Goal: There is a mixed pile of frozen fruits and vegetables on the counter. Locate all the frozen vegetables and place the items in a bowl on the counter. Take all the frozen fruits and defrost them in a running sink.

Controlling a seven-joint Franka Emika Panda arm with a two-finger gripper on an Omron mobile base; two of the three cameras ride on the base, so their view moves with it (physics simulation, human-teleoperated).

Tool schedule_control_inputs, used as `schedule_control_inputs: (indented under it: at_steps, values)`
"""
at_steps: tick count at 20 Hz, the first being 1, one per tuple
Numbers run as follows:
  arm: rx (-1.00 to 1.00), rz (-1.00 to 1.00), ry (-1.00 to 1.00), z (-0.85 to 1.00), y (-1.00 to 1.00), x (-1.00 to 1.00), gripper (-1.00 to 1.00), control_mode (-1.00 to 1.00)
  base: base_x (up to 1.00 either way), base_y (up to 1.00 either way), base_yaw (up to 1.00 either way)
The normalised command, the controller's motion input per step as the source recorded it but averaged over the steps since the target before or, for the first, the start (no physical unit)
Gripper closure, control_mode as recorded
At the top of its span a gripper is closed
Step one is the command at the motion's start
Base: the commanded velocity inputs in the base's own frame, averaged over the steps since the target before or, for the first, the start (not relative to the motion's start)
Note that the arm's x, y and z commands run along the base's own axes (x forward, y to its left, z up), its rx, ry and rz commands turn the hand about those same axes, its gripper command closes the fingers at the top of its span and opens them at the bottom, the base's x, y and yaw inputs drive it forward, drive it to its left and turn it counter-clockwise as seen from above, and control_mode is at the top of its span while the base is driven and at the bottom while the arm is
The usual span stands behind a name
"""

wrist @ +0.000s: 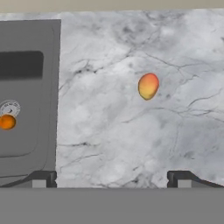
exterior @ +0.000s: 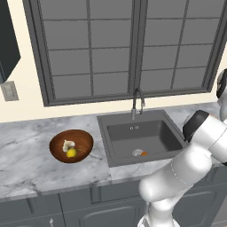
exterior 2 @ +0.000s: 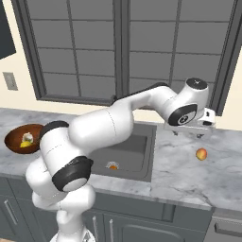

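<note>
Currently, findings run from the fingers outward.

Fingers: the gripper (exterior 2: 201,133) stands spread to its widest, the two tips far apart at the bottom of the hand view, with nothing between them; it holds nothing.
Position of fingers: raised over the surface (exterior 2: 189,175) to the right of the sink (exterior 2: 137,156), pointing down.
Nearest item: the orange-red peach-like fruit (wrist: 148,85) lies on the bare marble, apart from the tips and clear of the sink edge; in the right base view it sits (exterior 2: 202,154) just below and beside the gripper.
Sink: an orange ball (wrist: 7,122) rests on the basin floor next to the pale drain (wrist: 9,107); the left base view confirms it (exterior: 144,154).
Faucet: the curved dark faucet (exterior: 138,103) stands at the back of the basin; whether water runs cannot be told.
Bowl: the brown wooden bowl (exterior: 84,138) stands on the surface left of the sink, holding the yellow piece (exterior: 71,153) and the whitish lump (exterior: 68,145).
Done, by judgement: both vegetables are sorted; one fruit is in the sink.
Left, by judgement: pick up the peach-like fruit, carry it to the sink, and see that the water runs.
</note>
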Motion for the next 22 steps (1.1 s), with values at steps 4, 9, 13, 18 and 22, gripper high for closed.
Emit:
schedule_control_inputs:
  at_steps: [4,9,13,18,22]
  values:
    - [0.0,0.0,0.0,-0.28,-0.12,0.15,-1.0,-1.0,0.0,0.0,0.0]
    - [0.01,0.0,0.05,-0.19,-0.1,0.35,-1.0,-1.0,0.0,0.0,0.0]
    - [0.01,0.0,0.0,-0.17,-0.19,0.18,-1.0,-1.0,0.0,0.0,0.0]
    - [0.02,0.0,0.0,-0.18,-0.3,0.05,-1.0,-1.0,0.0,0.0,0.0]
    - [0.03,0.01,0.0,-0.15,-0.22,0.21,-1.0,-1.0,0.0,0.0,0.0]
